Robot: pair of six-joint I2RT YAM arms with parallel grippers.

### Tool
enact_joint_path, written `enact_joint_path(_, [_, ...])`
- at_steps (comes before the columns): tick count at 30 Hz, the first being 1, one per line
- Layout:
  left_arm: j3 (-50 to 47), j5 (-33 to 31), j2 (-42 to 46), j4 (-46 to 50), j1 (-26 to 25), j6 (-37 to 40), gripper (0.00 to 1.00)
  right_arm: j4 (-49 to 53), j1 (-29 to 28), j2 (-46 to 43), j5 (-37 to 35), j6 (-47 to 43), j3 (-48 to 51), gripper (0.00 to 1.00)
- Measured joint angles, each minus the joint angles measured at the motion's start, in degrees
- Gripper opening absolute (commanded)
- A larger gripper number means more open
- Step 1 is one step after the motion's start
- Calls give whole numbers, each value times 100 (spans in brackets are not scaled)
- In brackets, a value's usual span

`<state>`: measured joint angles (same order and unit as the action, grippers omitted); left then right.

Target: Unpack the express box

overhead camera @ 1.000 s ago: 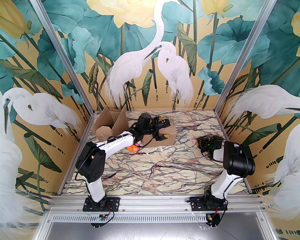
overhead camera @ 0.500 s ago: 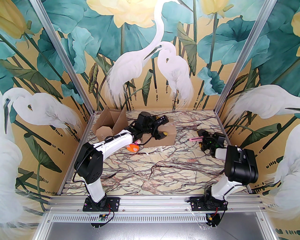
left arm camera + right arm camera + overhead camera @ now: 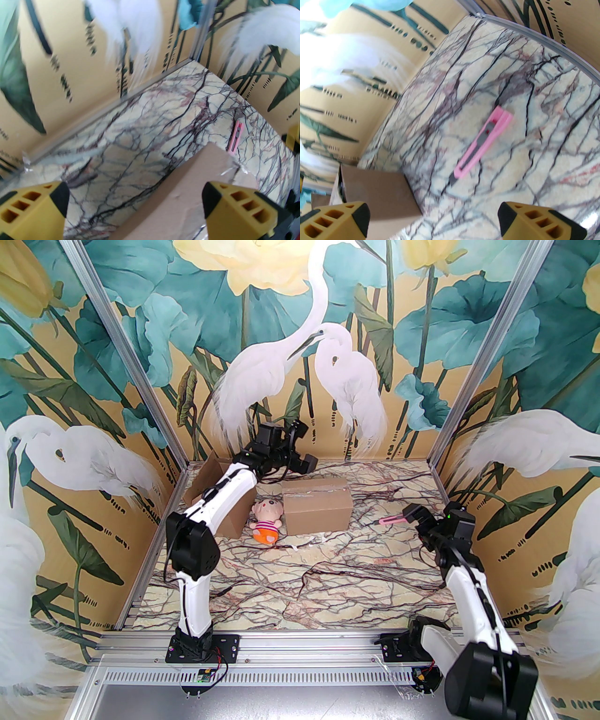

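The taped brown express box [image 3: 318,505] stands shut at the back middle of the marble table; its top also shows in the left wrist view [image 3: 187,187] and its side in the right wrist view [image 3: 377,192]. My left gripper [image 3: 302,446] hangs open, high above the box's rear left corner near the back wall, its yellow fingertips [image 3: 58,201] wide apart and holding nothing. A pink utility knife [image 3: 391,520] [image 3: 485,143] [image 3: 236,138] lies flat on the table right of the box. My right gripper [image 3: 415,519] hovers open just right of the knife, fingertips [image 3: 511,218] spread.
An opened cardboard box [image 3: 211,488] with raised flaps sits in the back left corner, partly behind my left arm. A small doll in a striped shirt and orange pants [image 3: 267,521] lies between the two boxes. Bits of clear tape [image 3: 304,542] lie in front of the shut box.
My left gripper rose off the shut box toward the back wall, uncovering the doll. My right gripper opened and left the pink knife on the table, and the right elbow swung back.
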<state>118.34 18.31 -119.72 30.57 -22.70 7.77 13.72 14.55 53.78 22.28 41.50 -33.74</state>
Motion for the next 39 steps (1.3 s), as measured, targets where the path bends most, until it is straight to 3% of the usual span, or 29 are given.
enact_joint_path(7, [197,660,-516,592,396,-570,99,236,-1434,-411,262,-101,542,90])
enact_joint_path(11, [216,1027,-669,758,365,-695,99,-81,-2402,109,297,-70,584,87])
enact_joint_path(15, [216,1368,-728,916,352,-763,98,-264,-2981,951,264,-109,295,84])
enact_joint_path(26, [-264,1926,-614,1123,356,-817,97,-1016,-3147,2616,367,-79,-988,83])
enact_joint_path(39, [-1753,2173,551,898,363,-905,97,-1021,-3141,3298,299,96,-1893,87])
